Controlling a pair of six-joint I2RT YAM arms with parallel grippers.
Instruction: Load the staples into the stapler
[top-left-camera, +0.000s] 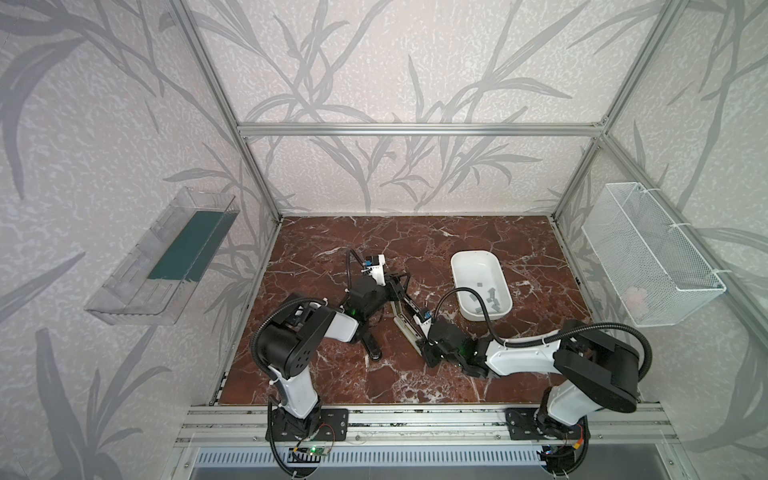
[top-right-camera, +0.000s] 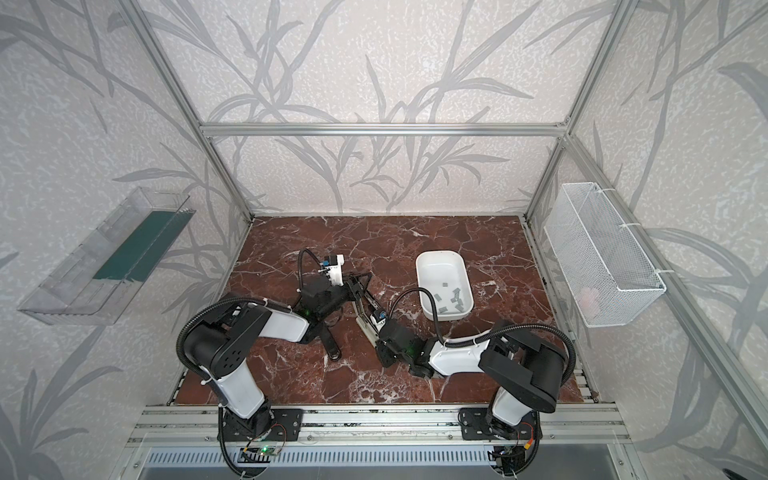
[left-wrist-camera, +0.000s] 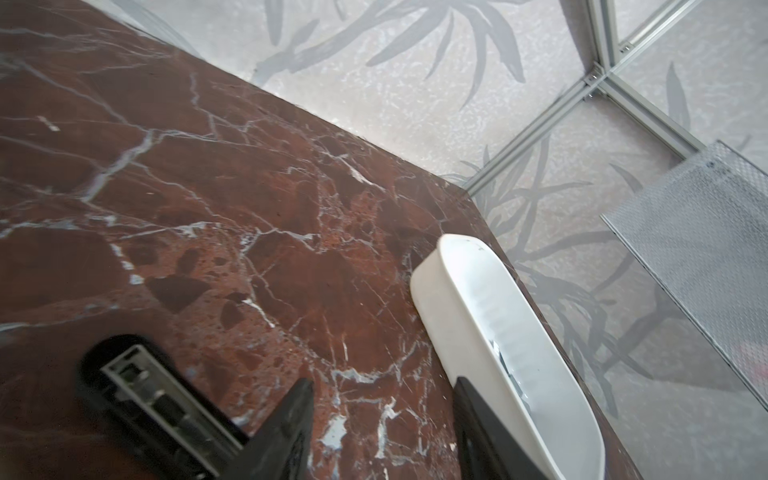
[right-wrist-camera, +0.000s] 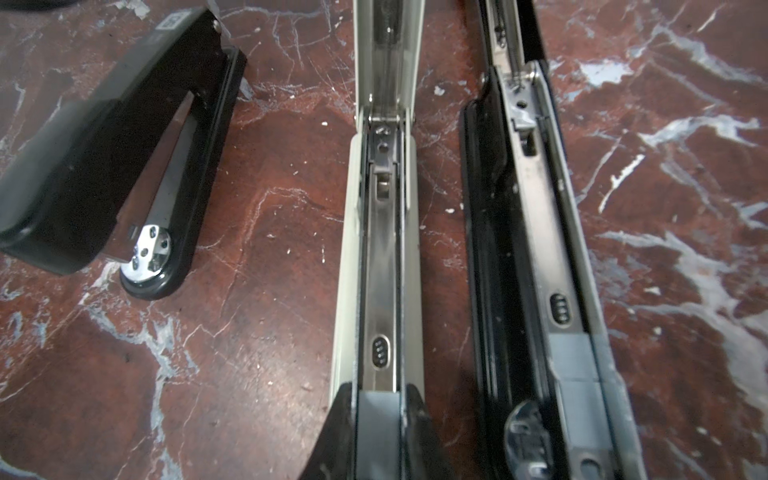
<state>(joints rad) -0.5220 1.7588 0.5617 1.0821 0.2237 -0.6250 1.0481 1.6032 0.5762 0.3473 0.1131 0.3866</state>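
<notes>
— Two staplers lie open; which one is being loaded?

— The grey stapler (right-wrist-camera: 382, 249), I'd say. The right gripper (right-wrist-camera: 378, 395) is pinched onto a staple strip (right-wrist-camera: 378, 419) at the front of its channel (the black stapler (right-wrist-camera: 536, 249) beside it has strips in its own).

— And the left gripper (left-wrist-camera: 382, 386)?

— Spread, with nothing between its fingers, near the white tray (left-wrist-camera: 478, 316) where the spare staples (top-left-camera: 484, 301) lie.

— Next?

— Probably let the strip go flat in the channel, then fold the lid down.
</notes>
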